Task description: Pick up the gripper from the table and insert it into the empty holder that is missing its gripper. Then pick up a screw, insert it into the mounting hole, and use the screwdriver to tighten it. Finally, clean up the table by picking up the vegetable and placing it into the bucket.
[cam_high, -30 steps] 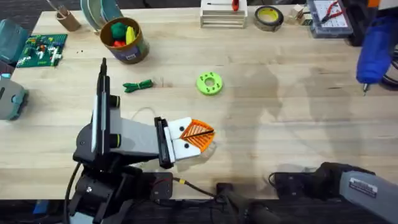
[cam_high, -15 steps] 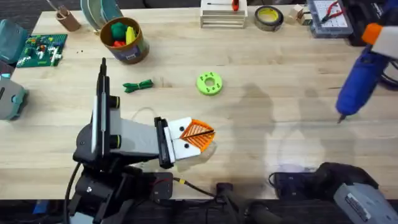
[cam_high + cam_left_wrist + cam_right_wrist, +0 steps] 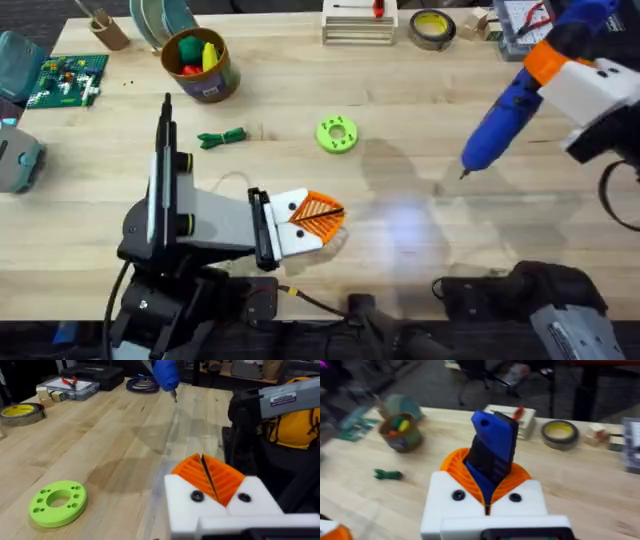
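Observation:
My right gripper [image 3: 545,62] is shut on the blue screwdriver [image 3: 503,118], which hangs tilted over the right half of the table with its dark tip pointing down and left. In the right wrist view the screwdriver [image 3: 492,452] stands between the orange pads [image 3: 457,467]. My left gripper [image 3: 316,217] rests low near the front centre, its orange pads [image 3: 227,477] pressed together, shut on nothing. The dark-green vegetable [image 3: 222,138] lies left of centre. The bucket [image 3: 198,65] stands at the back left. The loose gripper, the empty holder and the screw are out of view.
A lime-green disc [image 3: 337,133] with holes lies at the centre, between the vegetable and the screwdriver tip. A yellow tape roll [image 3: 432,28], a parts box [image 3: 528,28] and a white tray [image 3: 359,22] line the back edge. A green brick plate [image 3: 68,80] lies at the far left.
The right arm has carried the screwdriver from the far right edge leftward and lower, toward the middle of the table. The left arm has stayed still.

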